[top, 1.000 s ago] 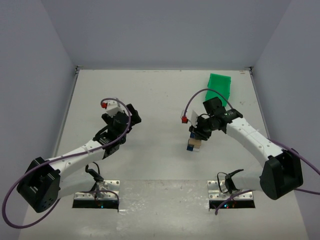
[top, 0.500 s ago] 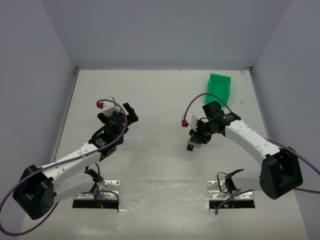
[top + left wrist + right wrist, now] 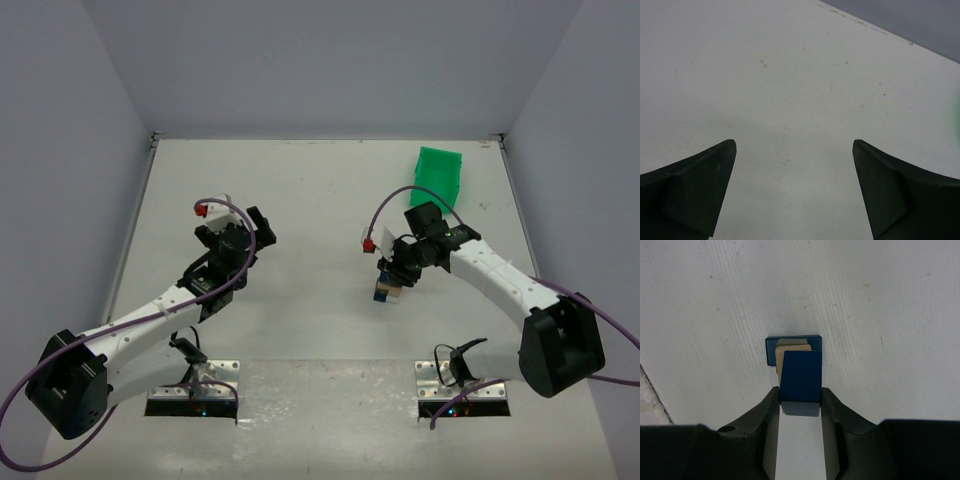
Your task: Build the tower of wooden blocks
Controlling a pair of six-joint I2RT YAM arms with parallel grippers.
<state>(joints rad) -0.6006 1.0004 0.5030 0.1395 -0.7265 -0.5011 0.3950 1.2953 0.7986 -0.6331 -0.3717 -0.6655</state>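
The wood block tower [image 3: 386, 289] stands on the table right of centre. In the right wrist view I look down on it: a dark blue base block [image 3: 769, 347], a tan block [image 3: 793, 348] on that, and a dark blue wedge [image 3: 801, 374] on top. My right gripper [image 3: 800, 393] is shut on the blue wedge, one finger pressed on each side; it also shows in the top view [image 3: 393, 270]. I cannot tell whether the wedge rests on the tan block. My left gripper [image 3: 262, 226] is open and empty over bare table [image 3: 794, 146], far left of the tower.
A green plastic bin [image 3: 438, 175] lies at the back right, beyond my right arm. Grey walls close in the table on the left, back and right. Both arm bases sit at the near edge.
My left arm has drawn back slightly to the left. My right gripper has shifted very little and stays over the tower with the blue wedge.
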